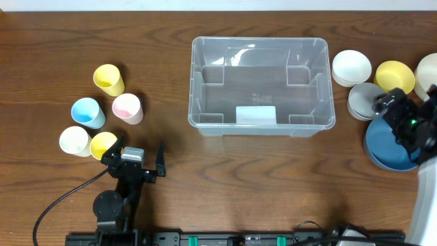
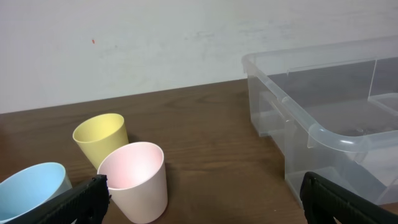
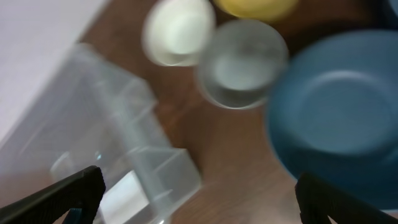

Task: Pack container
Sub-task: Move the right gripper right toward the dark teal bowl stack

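At the middle of the surface (image 1: 68, 27) stands the container (image 1: 259, 85), a large clear plastic bin with a rounded rim, moulded notches in its walls and a white label (image 1: 255, 115) by its near wall; the left tool (image 2: 204, 194) is spread wide beside the cups (image 1: 127, 107); the right tool (image 3: 199, 196) is likewise apart, above a blue bowl (image 1: 386, 143).

One container (image 1: 259, 89), five cups (image 1: 126, 107), five bowls (image 1: 351, 67), one of them blue

Dark wood-grain table (image 1: 225, 184) under even light, plain white wall (image 2: 124, 43) behind.
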